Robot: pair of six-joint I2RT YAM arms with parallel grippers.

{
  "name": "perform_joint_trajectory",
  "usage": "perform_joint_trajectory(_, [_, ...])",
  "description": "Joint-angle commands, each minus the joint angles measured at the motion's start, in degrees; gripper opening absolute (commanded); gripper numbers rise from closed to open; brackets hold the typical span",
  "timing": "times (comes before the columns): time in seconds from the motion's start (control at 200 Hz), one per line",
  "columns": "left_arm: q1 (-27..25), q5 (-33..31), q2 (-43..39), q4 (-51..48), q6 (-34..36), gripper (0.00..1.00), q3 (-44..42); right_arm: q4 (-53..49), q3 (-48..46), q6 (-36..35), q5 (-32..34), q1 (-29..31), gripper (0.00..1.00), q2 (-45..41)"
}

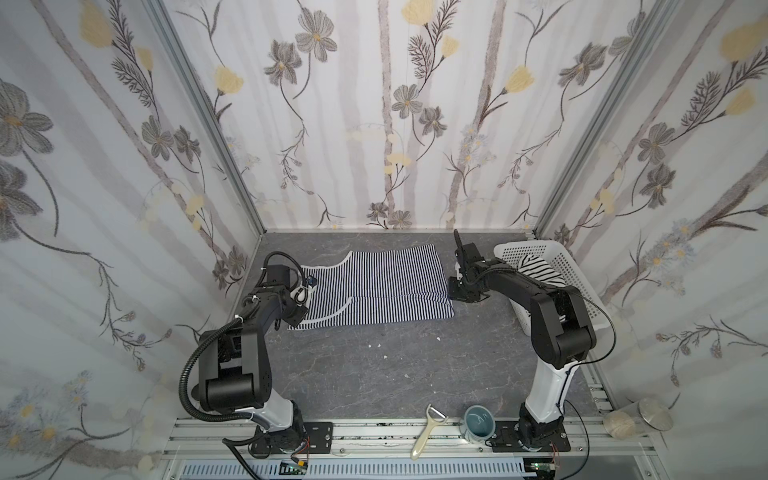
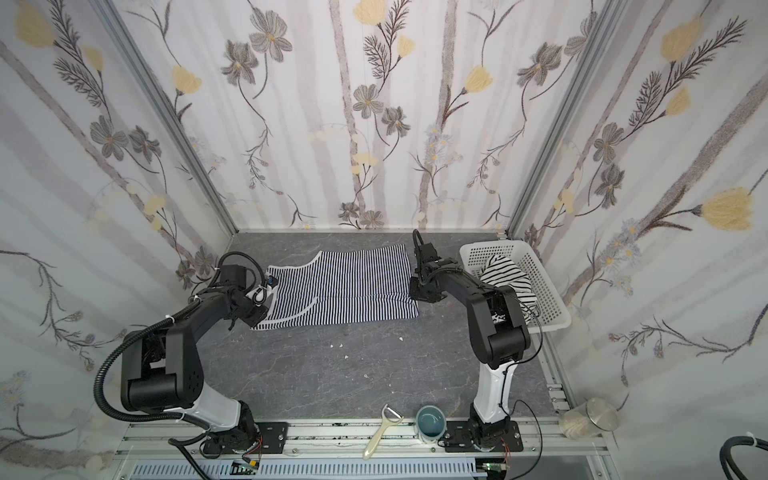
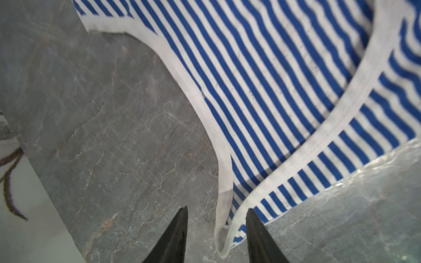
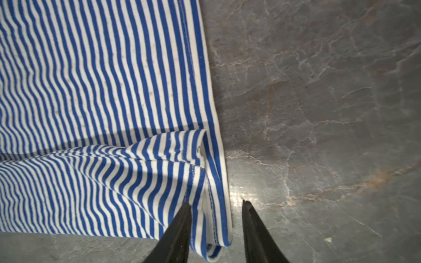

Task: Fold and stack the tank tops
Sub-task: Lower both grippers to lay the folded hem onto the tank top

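The navy-and-white striped tank top lies spread flat on the grey table, straps to the left and hem to the right, with its near long side folded over along a lengthwise line. My left gripper stands open low over the strap end, and the white-trimmed strap loop lies between its fingers. My right gripper is open at the hem, whose doubled corner sits between its fingers. The white tank top with black stripes lies crumpled in the basket.
A white perforated basket stands at the back right, behind my right arm. A peeler, a teal cup and a clear jar are along the front rail. Small white crumbs dot the table.
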Motion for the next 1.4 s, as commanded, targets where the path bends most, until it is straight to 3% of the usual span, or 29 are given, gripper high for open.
perform_joint_trajectory(0.0, [-3.93, 1.63, -0.69, -0.48, -3.19, 0.44, 0.54, 5.92, 0.33, 2.38, -8.49, 0.02, 0.39, 1.24])
perform_joint_trajectory(0.185, [-11.12, 5.23, 0.82, -0.36, -8.53, 0.44, 1.44, 6.5, 2.54, 3.41, -8.17, -0.37, 0.39, 4.92])
perform_joint_trajectory(0.4, [-15.66, 8.36, 3.15, 0.13, -11.87, 0.44, 0.9, 6.26, 3.36, 3.37, -6.78, -0.38, 0.38, 6.77])
perform_joint_trajectory(0.759, [-17.98, 8.44, 6.5, 1.75, -13.13, 0.44, -0.45, 4.96, 2.11, 2.7, -2.84, -0.37, 0.37, 5.3])
perform_joint_trajectory(0.964, [-18.24, 8.09, 7.69, 2.37, -13.33, 0.44, -1.04, 5.48, 2.22, 2.55, -4.11, -0.24, 0.36, 5.71])
perform_joint_trajectory(1.134, [-18.24, 7.89, 8.07, 2.85, -13.45, 0.44, -1.67, 5.79, 3.0, 2.45, -5.09, 0.28, 0.3, 6.49])
perform_joint_trajectory(1.394, [-18.23, 7.57, 8.63, 3.51, -13.55, 0.44, -2.84, 5.97, 3.27, 2.25, -5.38, 0.18, 0.11, 6.18])
